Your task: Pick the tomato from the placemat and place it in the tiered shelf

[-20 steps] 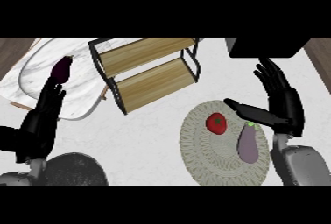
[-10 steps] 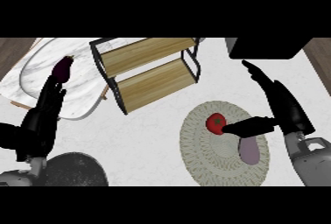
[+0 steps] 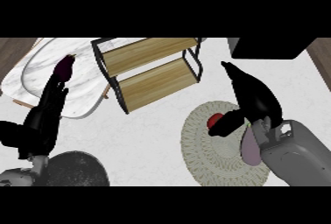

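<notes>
Over at the left, the left hand (image 3: 45,114) is raised over a white tray (image 3: 39,76), gripping a dark purple vegetable (image 3: 62,70) that sticks up out of its fingers. The tiered shelf (image 3: 152,72) stands between the tray and the round placemat (image 3: 207,153). On the placemat the tomato (image 3: 214,119) sits partly hidden under the right hand (image 3: 255,103), whose thumb reaches onto it while the fingers stretch straight above, not curled round it. To do this well, I'd say the fingers should close round the tomato before lifting, steering clear of the pale purple vegetable (image 3: 249,146) just beside it.
</notes>
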